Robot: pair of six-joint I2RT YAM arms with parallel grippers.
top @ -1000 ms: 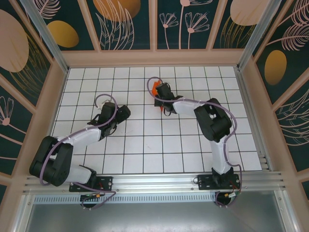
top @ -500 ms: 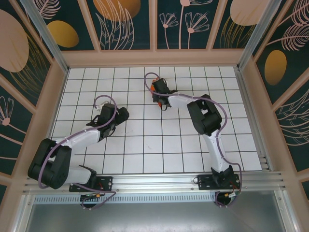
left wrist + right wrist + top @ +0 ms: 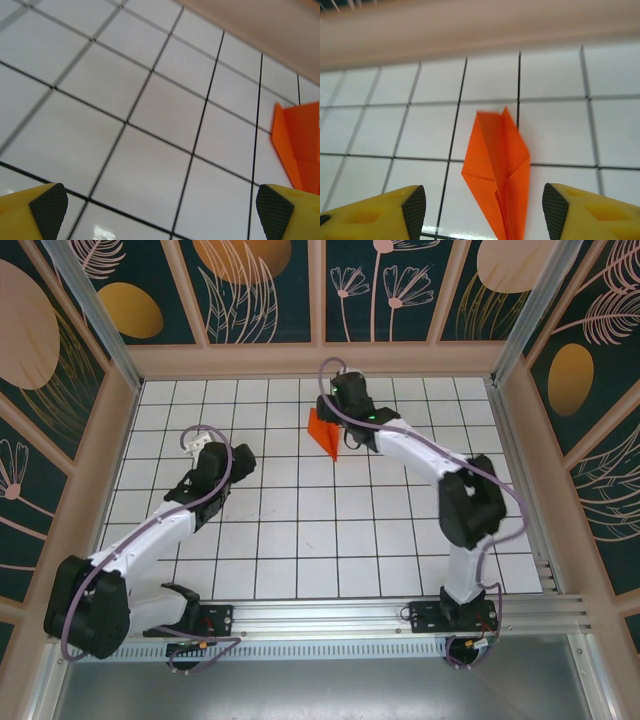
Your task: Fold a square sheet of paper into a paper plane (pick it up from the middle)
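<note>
The paper plane [image 3: 499, 172] lies on the bench [image 3: 300, 530]. The right tool [image 3: 484, 212] is spread wide by it. The left tool [image 3: 160, 212] is spread wide too

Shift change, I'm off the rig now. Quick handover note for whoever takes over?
Left gripper: open, empty, over bare table left of centre.
Right gripper: open, hovering at the paper plane, one pad on each side, neither touching it.
Paper plane: lies flat on the table toward the far edge, a pointed orange dart with a centre ridge, free of both grippers.
Done: folding looks complete and the plane is set down.
Left: probably just pulling both arms back. Check the creases up close, as the wrist views are a bit blurred.
</note>
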